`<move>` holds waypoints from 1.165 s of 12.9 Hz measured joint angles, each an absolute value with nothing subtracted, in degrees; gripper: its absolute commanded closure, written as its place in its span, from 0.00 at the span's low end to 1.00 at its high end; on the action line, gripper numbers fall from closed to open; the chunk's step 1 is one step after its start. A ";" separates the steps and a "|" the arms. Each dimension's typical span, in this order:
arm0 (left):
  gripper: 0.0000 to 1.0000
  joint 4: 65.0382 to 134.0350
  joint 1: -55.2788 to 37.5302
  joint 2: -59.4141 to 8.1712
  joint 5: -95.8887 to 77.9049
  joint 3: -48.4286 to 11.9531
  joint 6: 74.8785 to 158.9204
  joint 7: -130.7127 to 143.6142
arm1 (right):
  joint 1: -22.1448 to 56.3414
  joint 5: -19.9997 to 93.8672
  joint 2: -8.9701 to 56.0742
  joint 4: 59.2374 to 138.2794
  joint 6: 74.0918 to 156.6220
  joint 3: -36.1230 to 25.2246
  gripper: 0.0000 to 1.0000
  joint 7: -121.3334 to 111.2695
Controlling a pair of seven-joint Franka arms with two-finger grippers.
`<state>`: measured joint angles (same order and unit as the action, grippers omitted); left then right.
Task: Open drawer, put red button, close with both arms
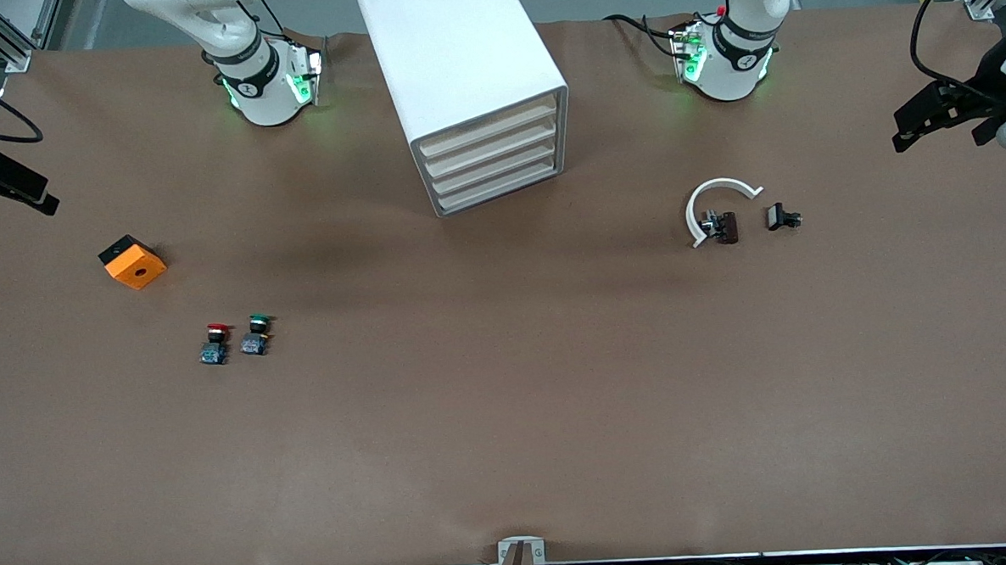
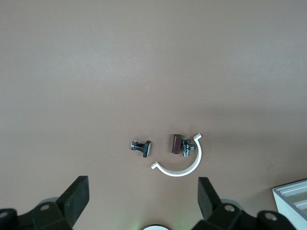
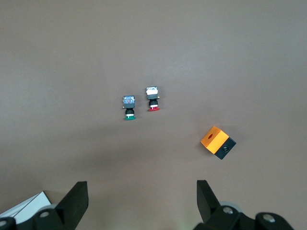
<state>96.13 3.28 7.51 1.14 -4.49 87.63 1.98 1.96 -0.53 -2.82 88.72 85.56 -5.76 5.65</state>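
Observation:
The white cabinet (image 1: 459,55) stands between the two arm bases, and its four cream-fronted drawers (image 1: 493,151) are all shut. The red button (image 1: 215,342) lies on the table toward the right arm's end, nearer to the front camera than the cabinet. It also shows in the right wrist view (image 3: 153,98). My right gripper (image 3: 142,188) is open and empty, high over the table above that button. My left gripper (image 2: 143,187) is open and empty, high over the left arm's end of the table. Both grippers show in the front view.
A green-capped button (image 1: 256,334) lies beside the red one. An orange block (image 1: 133,262) lies farther from the front camera than both. Toward the left arm's end lie a white C-shaped ring (image 1: 716,201), a brown part (image 1: 726,227) and a small black part (image 1: 782,218).

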 measured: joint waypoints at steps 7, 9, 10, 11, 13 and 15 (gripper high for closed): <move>0.00 95.88 2.87 3.97 1.14 -4.81 87.63 1.98 | 1.96 -0.53 -2.81 88.72 85.58 -5.75 0.00 5.65; 0.00 95.50 2.66 0.33 1.14 -5.05 87.61 1.98 | 1.96 -0.53 -2.79 88.71 85.58 -5.72 0.00 5.65; 0.00 95.45 2.64 -1.86 1.14 -5.07 87.62 1.98 | 1.98 -0.53 -2.78 88.70 85.59 -5.70 0.00 5.65; 0.00 95.34 2.64 -4.25 1.14 -5.07 87.73 1.98 | 1.99 -0.53 -2.76 88.70 85.59 -5.68 0.00 5.65; 0.00 94.96 2.62 -8.85 0.17 -5.07 88.84 2.91 | 2.01 -0.53 -2.66 88.70 85.59 -5.61 0.00 5.65; 0.00 94.77 2.60 -13.49 -4.26 -5.07 90.10 7.73 | 2.01 -0.53 -2.53 88.70 85.59 -5.61 0.00 5.65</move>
